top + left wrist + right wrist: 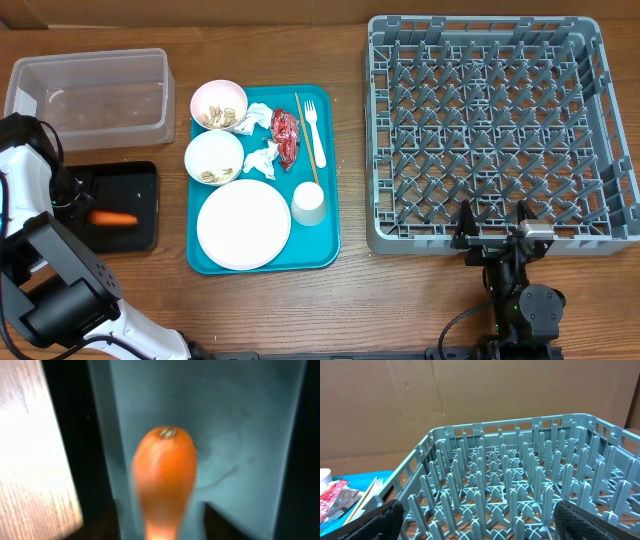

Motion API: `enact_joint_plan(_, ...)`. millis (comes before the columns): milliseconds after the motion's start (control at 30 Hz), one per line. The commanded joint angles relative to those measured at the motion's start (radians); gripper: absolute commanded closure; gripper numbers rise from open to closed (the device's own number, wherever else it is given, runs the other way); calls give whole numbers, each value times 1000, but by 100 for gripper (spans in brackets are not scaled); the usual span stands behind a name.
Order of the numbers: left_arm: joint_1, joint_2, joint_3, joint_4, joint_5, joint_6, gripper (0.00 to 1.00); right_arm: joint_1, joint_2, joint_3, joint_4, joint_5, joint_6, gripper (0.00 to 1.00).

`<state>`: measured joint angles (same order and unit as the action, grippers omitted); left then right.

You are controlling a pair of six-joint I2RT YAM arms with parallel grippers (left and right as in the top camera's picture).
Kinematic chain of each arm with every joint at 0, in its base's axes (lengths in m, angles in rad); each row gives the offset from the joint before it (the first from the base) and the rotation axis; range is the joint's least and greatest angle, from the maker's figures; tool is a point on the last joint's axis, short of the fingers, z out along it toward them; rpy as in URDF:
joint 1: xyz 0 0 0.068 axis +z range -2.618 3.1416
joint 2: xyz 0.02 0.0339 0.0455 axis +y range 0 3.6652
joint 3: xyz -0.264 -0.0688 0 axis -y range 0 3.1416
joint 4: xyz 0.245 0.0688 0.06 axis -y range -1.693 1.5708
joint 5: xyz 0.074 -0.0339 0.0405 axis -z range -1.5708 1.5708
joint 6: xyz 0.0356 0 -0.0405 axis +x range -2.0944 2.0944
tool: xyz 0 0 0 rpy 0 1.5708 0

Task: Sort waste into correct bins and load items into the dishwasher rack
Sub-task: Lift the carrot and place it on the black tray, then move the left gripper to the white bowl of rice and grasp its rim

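Observation:
The orange carrot [115, 218] is just above the black tray [138, 180], being let go by my left gripper. In the left wrist view the carrot [165, 470] is blurred and close, between my left gripper's fingers [161, 532], with tray floor showing on both sides of it; the left gripper [82, 208] is open. The clear tub [90, 95] holds nothing I can see. The teal serving tray [325, 250] carries a plate [243, 224], two bowls [218, 104] [213, 157] with food scraps, a cup [308, 203], a fork [313, 125], a stick [307, 140], napkins [258, 117] [260, 160] and a red wrapper [285, 137]. My right gripper [494, 238] is open and empty at the front edge of the rack [500, 130].
In the right wrist view the rack's upright pegs [520, 485] fill the frame between the open fingers [490, 532]. A cardboard wall [470, 395] stands behind the rack. Bare wooden table [350, 300] lies between the teal tray and the rack.

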<state>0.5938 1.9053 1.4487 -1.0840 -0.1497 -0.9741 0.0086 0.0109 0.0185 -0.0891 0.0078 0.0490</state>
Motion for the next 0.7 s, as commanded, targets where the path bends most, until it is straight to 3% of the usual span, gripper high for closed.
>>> enact_joint_plan(0,10,0,4,-9,-58,10,3,5,-8,-10,6,14,3,0)
enact_joint_plan(200,10,-2,13,-23,-37,10,0,5,-8,-10,6,13,3,0)
enact_joint_plan(400,-7,-15,121,-138,40,14,0,5,-8,-10,6,14,3,0)
enact_joint_plan(500,-47,-33,185,-173,49,92,0,5,-8,-10,6,14,4,0)
enact_joint_plan(667,-183,-70,226,-137,132,345,0,5,-8,-10,6,13,4,0)
